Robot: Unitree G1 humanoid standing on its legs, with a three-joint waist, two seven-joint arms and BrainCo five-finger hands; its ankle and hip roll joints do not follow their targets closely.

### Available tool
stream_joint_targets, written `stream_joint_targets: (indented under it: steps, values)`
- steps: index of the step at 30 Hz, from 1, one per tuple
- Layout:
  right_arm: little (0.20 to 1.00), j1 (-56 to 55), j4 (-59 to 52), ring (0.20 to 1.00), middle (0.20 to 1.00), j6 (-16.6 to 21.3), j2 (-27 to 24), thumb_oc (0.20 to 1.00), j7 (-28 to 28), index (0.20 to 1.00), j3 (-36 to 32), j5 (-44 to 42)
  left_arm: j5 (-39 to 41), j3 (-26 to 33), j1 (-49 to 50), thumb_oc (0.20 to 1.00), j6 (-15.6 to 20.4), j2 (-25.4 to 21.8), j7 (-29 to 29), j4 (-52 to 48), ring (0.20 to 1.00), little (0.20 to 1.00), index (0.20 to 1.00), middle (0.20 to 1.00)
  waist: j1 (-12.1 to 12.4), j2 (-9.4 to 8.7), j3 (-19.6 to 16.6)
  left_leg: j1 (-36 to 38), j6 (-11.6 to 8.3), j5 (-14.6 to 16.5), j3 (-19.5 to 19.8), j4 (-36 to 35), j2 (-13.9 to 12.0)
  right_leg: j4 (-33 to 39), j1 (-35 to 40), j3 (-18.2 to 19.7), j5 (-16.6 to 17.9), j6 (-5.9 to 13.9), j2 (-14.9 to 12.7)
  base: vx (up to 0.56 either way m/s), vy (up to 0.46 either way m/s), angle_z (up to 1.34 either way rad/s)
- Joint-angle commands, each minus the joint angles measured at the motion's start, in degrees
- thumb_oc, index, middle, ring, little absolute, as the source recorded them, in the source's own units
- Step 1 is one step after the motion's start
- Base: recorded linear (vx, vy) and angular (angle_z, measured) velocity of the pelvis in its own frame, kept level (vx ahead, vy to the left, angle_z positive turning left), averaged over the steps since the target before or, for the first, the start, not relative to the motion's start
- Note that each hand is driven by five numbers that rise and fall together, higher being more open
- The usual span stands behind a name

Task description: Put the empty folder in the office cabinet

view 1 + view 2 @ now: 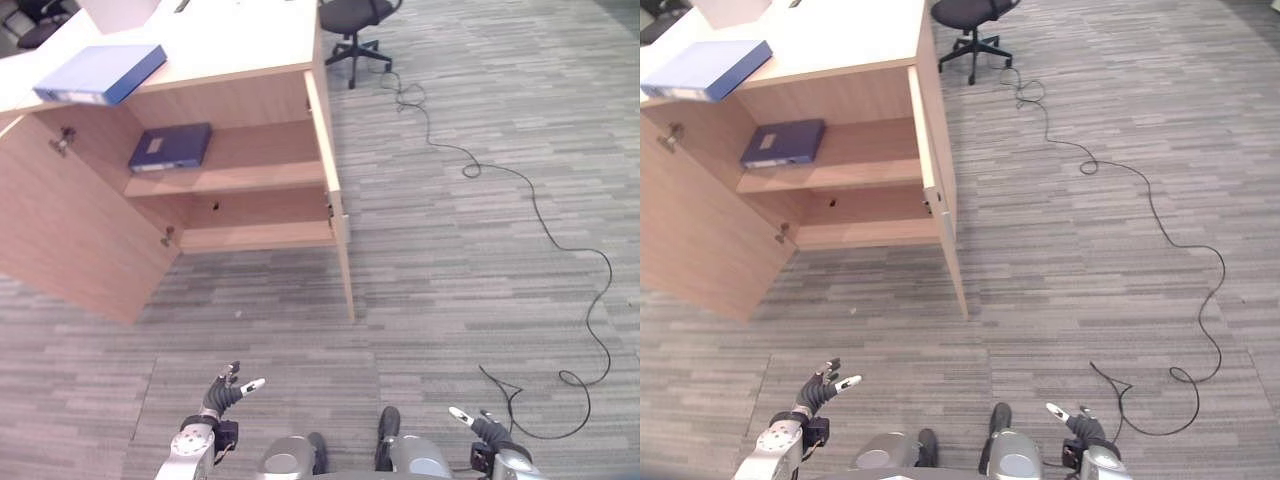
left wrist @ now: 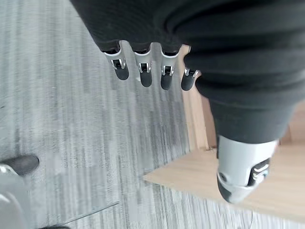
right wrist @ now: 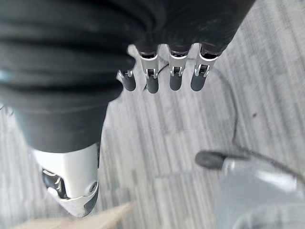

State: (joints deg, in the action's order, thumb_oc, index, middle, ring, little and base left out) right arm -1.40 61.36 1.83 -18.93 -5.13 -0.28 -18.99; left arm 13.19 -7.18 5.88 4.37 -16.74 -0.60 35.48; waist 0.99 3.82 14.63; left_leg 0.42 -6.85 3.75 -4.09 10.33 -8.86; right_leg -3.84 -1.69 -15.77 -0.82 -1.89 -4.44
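Nearest the robot, well short of the office cabinet (image 1: 240,170), the left hand (image 1: 222,397) and right hand (image 1: 482,427) hang low over the carpet, fingers (image 2: 143,76) loosely spread and holding nothing. The task looks barely begun: the next move calls for approaching the cabinet. One blue folder (image 1: 102,75) lies on the cabinet's top; another folder (image 1: 170,147) lies on its upper shelf, doors open.

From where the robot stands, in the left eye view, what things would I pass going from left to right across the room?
Open left cabinet door → light blue folder on the cabinet top → dark blue folder on the upper shelf → open right cabinet door → black office chair → black cable on the carpet.
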Motion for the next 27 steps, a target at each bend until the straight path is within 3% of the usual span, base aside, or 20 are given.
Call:
stream_joint_targets:
  steps: [1,4,5,6,8,9,11,13,15,16,17,18,19,21,22,23,24,25,27]
  values:
    - [1.000,1.5,0.8,1.000,1.000,0.8,-0.8,1.000,0.0,1.000,0.2,1.2,1.8,0.5,0.1,1.000,2.2,-1.5,-0.7,-5.0,1.000,1.000,1.000,1.000,1.5,-1.07,0.2,0.4,-1.53,-3.4,1.0,-4.1,-4.0,-0.2,3.7,-0.5,-3.6,9.75,-5.5,0.12,0.204,-0.07]
    - [1.000,-0.3,-0.1,1.000,1.000,0.6,-1.8,1.000,0.2,1.000,-1.1,1.1,1.7,1.0,-0.8,1.000,1.9,-1.7,-1.2,-3.7,1.000,1.000,1.000,1.000,0.6,-0.91,0.3,-1.2,-3.40,-13.1,1.1,-10.0,-13.3,-3.0,3.6,0.8,-5.7,11.00,-8.8,0.10,0.351,-0.04]
    - [1.000,-0.7,-0.2,1.000,1.000,0.5,-2.1,1.000,0.3,1.000,-1.4,0.9,1.4,0.9,-1.0,1.000,1.9,-1.6,-1.2,-3.3,1.000,1.000,1.000,1.000,0.4,-0.74,0.3,-1.1,-3.98,-14.9,0.5,-11.1,-14.8,-3.9,3.4,1.1,-6.0,11.34,-9.6,0.12,0.572,0.23]
    - [1.000,-1.0,-0.4,1.000,1.000,0.5,-2.6,1.000,0.1,1.000,-2.3,0.2,0.7,0.3,-1.7,1.000,2.0,-1.8,-1.2,-2.7,1.000,1.000,1.000,1.000,-0.1,-0.27,0.0,-1.2,-5.37,-18.6,0.0,-12.6,-17.6,-5.9,3.0,2.1,-6.5,12.10,-10.8,0.08,0.361,0.30]
    - [1.000,-0.9,-0.4,1.000,1.000,0.5,-2.8,1.000,0.1,1.000,-2.5,0.0,0.4,0.1,-2.0,1.000,2.2,-2.0,-1.2,-2.4,1.000,1.000,1.000,1.000,-0.2,-0.12,-0.2,-1.2,-6.07,-20.5,0.3,-13.3,-18.8,-7.6,2.4,2.8,-7.2,12.49,-11.3,0.11,0.405,0.27]
    - [1.000,-0.8,-0.4,1.000,1.000,0.6,-2.8,1.000,0.1,1.000,-2.5,-0.2,0.5,-0.1,-2.5,1.000,2.3,-2.4,-1.3,-2.2,1.000,1.000,1.000,1.000,-0.1,-0.08,-0.5,-2.0,-7.21,-22.8,2.4,-13.4,-20.6,-10.8,1.7,4.2,-8.3,13.37,-12.6,0.16,0.564,0.20]
    - [1.000,-0.3,-0.4,1.000,1.000,0.6,-2.7,1.000,0.1,1.000,-2.4,-0.3,1.0,-0.1,-3.0,1.000,2.5,-2.8,-1.6,-1.7,1.000,1.000,1.000,1.000,0.1,-0.46,-0.8,-2.5,-8.09,-23.7,5.0,-13.4,-21.8,-14.0,0.8,5.9,-9.4,14.36,-13.9,0.15,0.542,0.21]
    - [1.000,0.3,-0.5,1.000,1.000,0.7,-2.3,1.000,-0.1,1.000,-2.3,-0.4,1.5,-0.3,-3.6,1.000,2.7,-3.3,-1.9,-1.4,1.000,1.000,1.000,1.000,0.7,-1.10,-1.0,-3.2,-8.15,-22.1,8.9,-12.6,-21.4,-14.9,0.8,7.7,-9.9,15.62,-15.3,0.11,0.477,0.33]
    - [1.000,0.6,-0.4,1.000,1.000,0.7,-1.7,1.000,0.2,1.000,-3.0,-0.6,1.7,-0.9,-4.0,1.000,2.8,-3.6,-1.6,-1.0,1.000,1.000,1.000,1.000,0.4,-1.78,-1.4,-4.4,-8.15,-18.3,8.9,-10.0,-21.0,-14.7,1.9,7.6,-9.3,16.89,-17.4,0.16,0.670,0.19]
    - [1.000,0.0,-0.9,1.000,1.000,0.4,0.4,1.000,0.9,1.000,-3.8,-0.2,1.2,-2.2,-5.1,1.000,2.9,-4.7,-0.6,-1.8,1.000,1.000,1.000,1.000,0.6,-2.95,-2.5,-4.6,-8.15,-10.8,4.8,-9.1,-18.1,-12.9,3.6,6.0,-2.1,16.89,-21.0,0.20,0.765,0.27]
    - [1.000,0.0,-0.9,1.000,1.000,0.4,0.5,1.000,0.9,1.000,-3.8,-0.2,1.2,-2.2,-5.1,1.000,2.9,-4.8,-0.6,-1.8,1.000,1.000,1.000,1.000,0.8,-3.07,-2.5,-4.6,-8.15,-10.7,4.6,-8.9,-18.0,-12.7,3.6,6.1,-2.0,16.89,-21.1,0.21,0.751,0.40]
    - [1.000,0.1,-1.0,1.000,1.000,0.5,1.0,1.000,1.0,1.000,-3.6,-0.3,1.0,-2.4,-5.6,1.000,3.0,-5.1,-0.7,-1.8,1.000,1.000,1.000,1.000,0.7,-3.79,-2.4,-3.6,-8.07,-9.5,3.5,-9.7,-16.3,-13.2,3.0,6.5,3.5,16.89,-22.3,0.06,0.306,0.23]
    - [1.000,0.4,-1.2,1.000,1.000,0.6,1.5,1.000,0.5,1.000,-3.7,-0.2,0.5,-2.6,-6.0,1.000,3.0,-5.4,-0.7,-2.0,1.000,1.000,1.000,1.000,0.7,-4.05,-2.4,-2.9,-7.47,-8.8,1.5,-10.8,-14.5,-13.6,1.7,5.3,11.4,16.89,-24.2,0.07,0.480,0.07]
    - [1.000,0.9,-1.2,1.000,1.000,0.4,2.8,1.000,0.2,1.000,-3.5,-1.0,0.2,-2.8,-5.7,1.000,2.8,-5.9,-0.7,-3.1,1.000,1.000,1.000,1.000,1.2,-4.47,-2.0,0.1,-5.51,-7.8,-2.8,-13.0,-11.4,-14.0,0.1,2.7,19.4,16.89,-27.5,0.03,0.557,-0.18]
    - [1.000,1.2,-1.7,1.000,1.000,0.5,3.7,1.000,0.1,1.000,-3.3,-1.6,0.4,-2.8,-5.4,1.000,2.6,-6.2,-0.6,-3.6,1.000,1.000,1.000,1.000,1.7,-4.38,-1.6,1.2,-4.27,-7.1,-4.1,-13.4,-9.8,-15.0,-0.1,-0.1,20.9,16.89,-28.9,0.02,0.403,-0.24]
    - [1.000,1.2,-1.7,1.000,1.000,0.5,3.7,1.000,0.1,1.000,-3.3,-1.6,0.4,-2.8,-5.4,1.000,2.6,-6.2,-0.6,-3.6,1.000,1.000,1.000,1.000,1.7,-4.41,-1.6,1.2,-4.24,-7.1,-4.1,-13.3,-9.8,-15.0,-0.1,-0.1,20.9,16.89,-29.0,0.05,0.393,-0.61]
    - [1.000,1.6,-1.8,1.000,1.000,0.4,4.2,1.000,0.3,1.000,-2.9,-2.1,0.8,-2.7,-5.1,1.000,2.4,-6.5,-0.4,-4.5,1.000,1.000,1.000,1.000,1.9,-4.06,-1.4,1.9,-2.82,-6.2,-5.0,-13.3,-8.4,-17.2,-0.5,-2.6,20.0,16.89,-29.4,0.05,0.384,-0.62]
    - [1.000,1.7,-1.4,1.000,1.000,0.5,4.5,1.000,0.6,1.000,-2.1,-1.6,0.8,-2.6,-4.8,1.000,2.2,-6.7,0.0,-4.9,1.000,1.000,1.000,1.000,2.1,-3.64,-1.3,2.2,-1.63,-5.7,-5.4,-13.6,-7.3,-19.3,-0.6,-3.4,17.2,16.89,-27.9,0.09,0.606,-0.38]
    - [1.000,1.5,-1.0,1.000,1.000,0.4,4.6,1.000,1.1,1.000,-1.5,-1.3,1.2,-2.2,-4.0,1.000,1.8,-6.4,0.4,-5.9,1.000,1.000,1.000,1.000,1.5,-2.84,-0.6,3.6,1.08,-4.4,-4.6,-13.8,-4.1,-24.1,-2.2,-0.6,11.7,16.67,-21.0,0.08,0.575,0.10]
